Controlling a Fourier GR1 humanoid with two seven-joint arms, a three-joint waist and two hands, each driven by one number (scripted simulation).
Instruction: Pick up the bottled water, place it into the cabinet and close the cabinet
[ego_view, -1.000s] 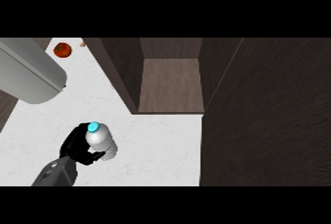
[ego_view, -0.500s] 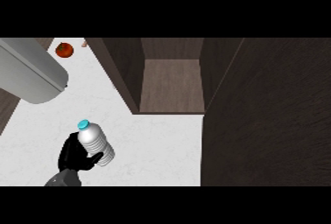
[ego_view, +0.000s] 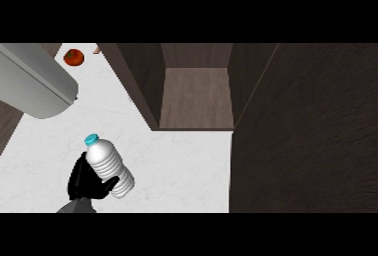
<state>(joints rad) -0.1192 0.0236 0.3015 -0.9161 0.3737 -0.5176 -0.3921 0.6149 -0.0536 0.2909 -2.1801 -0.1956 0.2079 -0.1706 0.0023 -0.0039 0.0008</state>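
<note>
Now the left robot hand (ego_view: 87, 181) is curled round the bottled water (ego_view: 109, 168) above the white desk (ego_view: 177, 160). Its capped end tilts up and away, and the open cabinet (ego_view: 193, 97) lies up and to the right. Since 1 second ago the bottle has risen and leaned over.

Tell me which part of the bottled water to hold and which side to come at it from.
Hold the ribbed middle of the bottled water, coming from its left, as the hand at the view's lower left does now. The body is a long cylinder tilted with its blue cap up and away; fingers wrap its girth, leaving the cap end free to lead into the cabinet.
</note>
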